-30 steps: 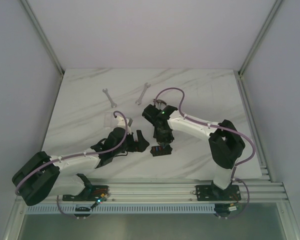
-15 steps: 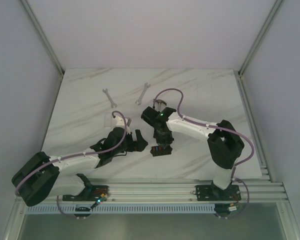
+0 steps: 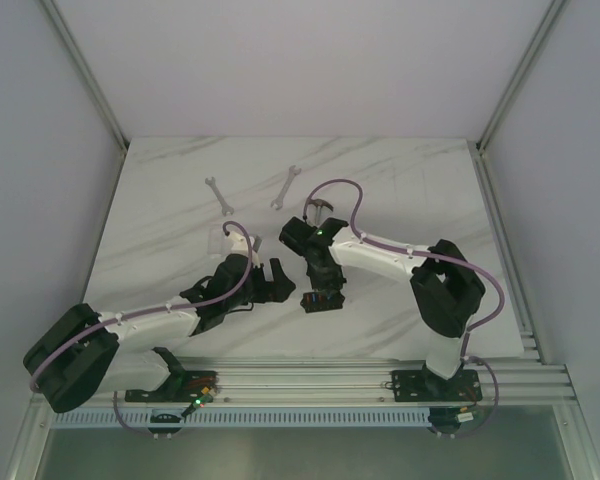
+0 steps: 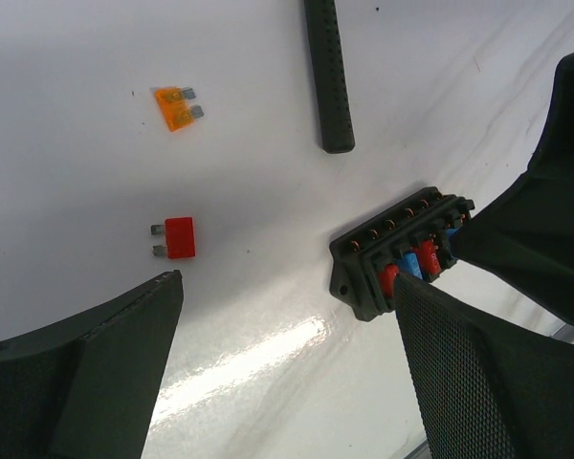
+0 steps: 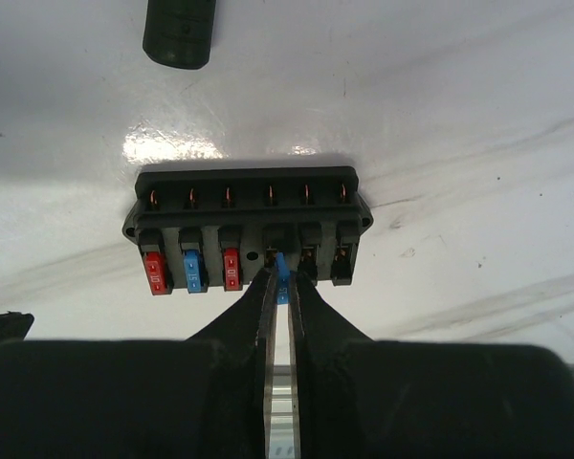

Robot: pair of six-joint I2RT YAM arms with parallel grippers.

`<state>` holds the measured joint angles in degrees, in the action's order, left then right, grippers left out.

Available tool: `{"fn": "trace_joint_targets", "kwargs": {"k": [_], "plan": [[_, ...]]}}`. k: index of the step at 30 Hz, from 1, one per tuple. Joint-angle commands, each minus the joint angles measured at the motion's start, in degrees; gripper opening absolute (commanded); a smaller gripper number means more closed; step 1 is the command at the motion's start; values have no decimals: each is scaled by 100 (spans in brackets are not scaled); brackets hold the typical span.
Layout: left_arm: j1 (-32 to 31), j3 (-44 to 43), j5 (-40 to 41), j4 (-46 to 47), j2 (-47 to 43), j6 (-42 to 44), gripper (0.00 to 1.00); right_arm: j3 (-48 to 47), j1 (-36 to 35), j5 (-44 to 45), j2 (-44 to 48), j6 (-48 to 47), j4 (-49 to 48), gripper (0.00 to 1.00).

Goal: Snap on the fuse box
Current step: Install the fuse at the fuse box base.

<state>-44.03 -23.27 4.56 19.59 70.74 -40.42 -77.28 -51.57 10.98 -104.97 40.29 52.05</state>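
White marble tabletop (image 3: 400, 180), walled on three sides. Fuse box (image 5: 249, 225) lies flat toward the front edge, under the right gripper (image 5: 279, 284) and just beside the left gripper (image 4: 287, 296). Right fingers are pinched together on a blue fuse (image 5: 281, 271) at the 4th slot of the row nearest them; red, blue, red sit in slots 1-3. Left jaws stand wide apart, holding nothing. Box looks light, rigid plastic, prob. skids on smooth stone under a push. Best braced by its short end walls w/ the left jaws, not the fuse face.
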Motion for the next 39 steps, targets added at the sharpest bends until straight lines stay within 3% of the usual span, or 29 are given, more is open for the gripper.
{"fn": "trace_joint_targets", "kwargs": {"k": [1,39], "plan": [[35,-50,46,-93,-102,-23,100,53,-73,246,-102,80,25,0],[103,110,127,-129,-288,-183,100,-70,-336,528,-315,-71,59,0]]}}
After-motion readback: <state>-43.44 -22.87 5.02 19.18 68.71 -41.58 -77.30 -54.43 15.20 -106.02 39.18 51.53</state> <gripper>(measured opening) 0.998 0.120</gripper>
